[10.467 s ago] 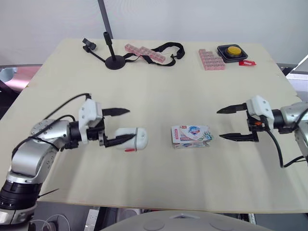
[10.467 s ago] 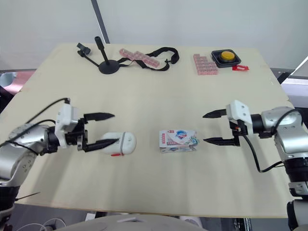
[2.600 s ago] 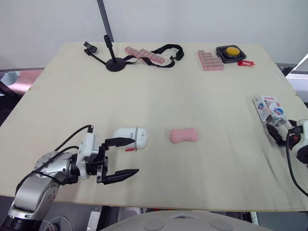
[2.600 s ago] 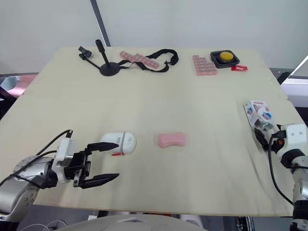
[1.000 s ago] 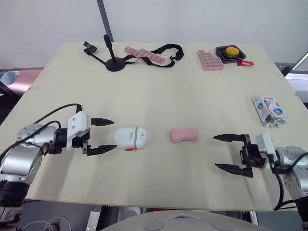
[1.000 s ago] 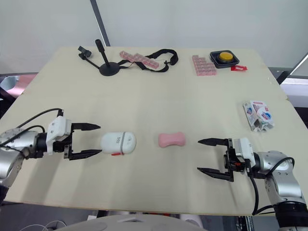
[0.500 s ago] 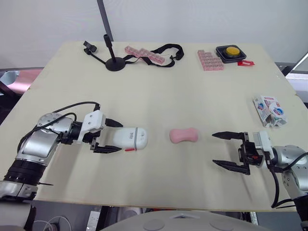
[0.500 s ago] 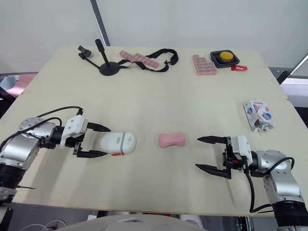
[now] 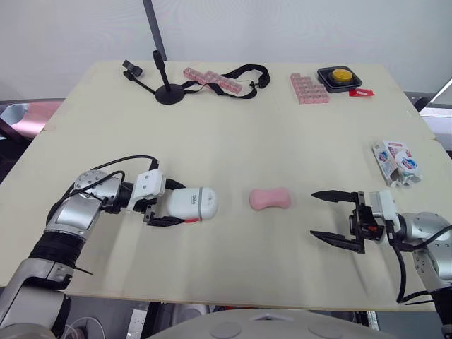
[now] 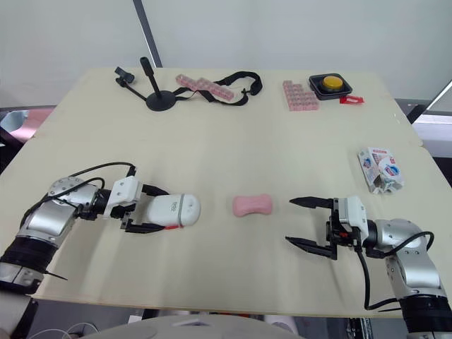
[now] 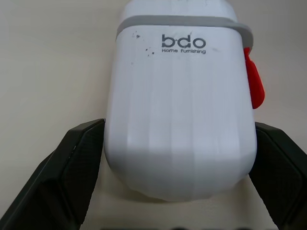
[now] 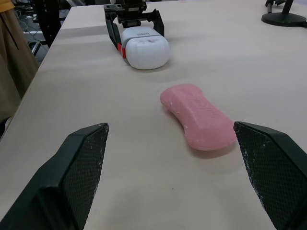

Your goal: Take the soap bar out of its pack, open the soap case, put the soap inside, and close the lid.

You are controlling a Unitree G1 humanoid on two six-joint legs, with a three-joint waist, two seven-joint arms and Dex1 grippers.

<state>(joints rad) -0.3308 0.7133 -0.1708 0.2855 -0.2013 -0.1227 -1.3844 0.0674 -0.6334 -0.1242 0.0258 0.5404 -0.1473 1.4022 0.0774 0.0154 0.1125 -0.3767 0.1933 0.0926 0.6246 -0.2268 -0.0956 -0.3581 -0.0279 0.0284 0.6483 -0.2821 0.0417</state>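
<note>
The pink soap bar (image 9: pixel 269 198) lay bare near the middle of the surface (image 9: pixel 233 134), well apart from its torn pack (image 9: pixel 397 162) at the right edge. Just to its left lay the white soap case (image 9: pixel 191 203) on its side, lid shut, with its red latch (image 11: pixel 253 81) showing. The left tool (image 9: pixel 182 205) straddled the case's end, one finger pressed against each side. The right tool (image 9: pixel 312 213) hovered near the soap, spread wide, holding nothing, its fingers pointing at the bar.
</note>
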